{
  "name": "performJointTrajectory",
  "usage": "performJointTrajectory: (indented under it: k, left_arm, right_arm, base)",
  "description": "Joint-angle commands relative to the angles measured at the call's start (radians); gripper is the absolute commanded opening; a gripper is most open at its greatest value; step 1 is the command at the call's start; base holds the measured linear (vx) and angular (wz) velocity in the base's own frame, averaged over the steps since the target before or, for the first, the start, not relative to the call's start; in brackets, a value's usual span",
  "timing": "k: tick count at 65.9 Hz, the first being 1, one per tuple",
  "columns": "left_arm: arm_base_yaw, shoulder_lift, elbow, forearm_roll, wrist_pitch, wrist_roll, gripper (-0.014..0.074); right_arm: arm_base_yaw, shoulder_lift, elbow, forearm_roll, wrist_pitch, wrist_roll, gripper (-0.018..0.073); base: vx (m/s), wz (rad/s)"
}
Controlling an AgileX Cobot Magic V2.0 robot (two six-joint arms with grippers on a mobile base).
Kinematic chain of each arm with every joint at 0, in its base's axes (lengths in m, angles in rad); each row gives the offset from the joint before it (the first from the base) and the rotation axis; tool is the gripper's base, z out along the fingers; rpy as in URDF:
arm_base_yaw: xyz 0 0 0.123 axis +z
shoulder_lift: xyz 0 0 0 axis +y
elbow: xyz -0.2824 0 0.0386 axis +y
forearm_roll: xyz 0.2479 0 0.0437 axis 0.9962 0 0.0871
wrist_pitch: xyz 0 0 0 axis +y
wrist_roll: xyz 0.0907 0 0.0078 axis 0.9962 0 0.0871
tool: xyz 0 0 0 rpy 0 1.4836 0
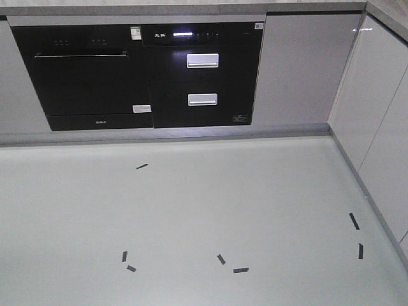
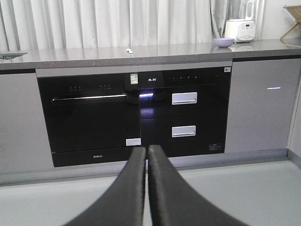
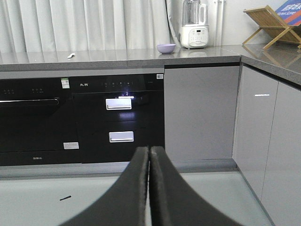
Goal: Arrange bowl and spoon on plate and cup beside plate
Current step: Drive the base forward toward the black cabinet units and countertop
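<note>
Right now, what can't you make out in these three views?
- Plate, cup: in no view.
- Counter: the front view's top edge cuts off its surface.
- Spoon: too small in the wrist views to tell where the scoop points.
- Bowl: far, side-on; its wall hides the inside.
- Left gripper, right gripper: shut; each hides the floor behind it in its wrist view.

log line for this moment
left gripper: shut, empty | right gripper: shut, empty | bowl: on counter | spoon: on counter | plate, cup: not in view
</note>
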Motion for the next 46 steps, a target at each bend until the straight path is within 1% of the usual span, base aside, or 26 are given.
performJointTrajectory:
  k: [1,46]
  left_arm:
    - [-0.001,0.018,0.030,0.000,-0.078,-0.007,-0.0006]
    - [-0.001,0.018,0.030,0.000,-0.078,-0.007,-0.0006]
  right_arm:
    - [0.000,-0.013,0.016,-0.006,-0.077,-0.004,-0.0005]
    - [0.000,-0.013,0.016,-0.006,-0.077,-0.004,-0.0005]
  base:
    - [0.00,0.00]
    - [0.00,0.00]
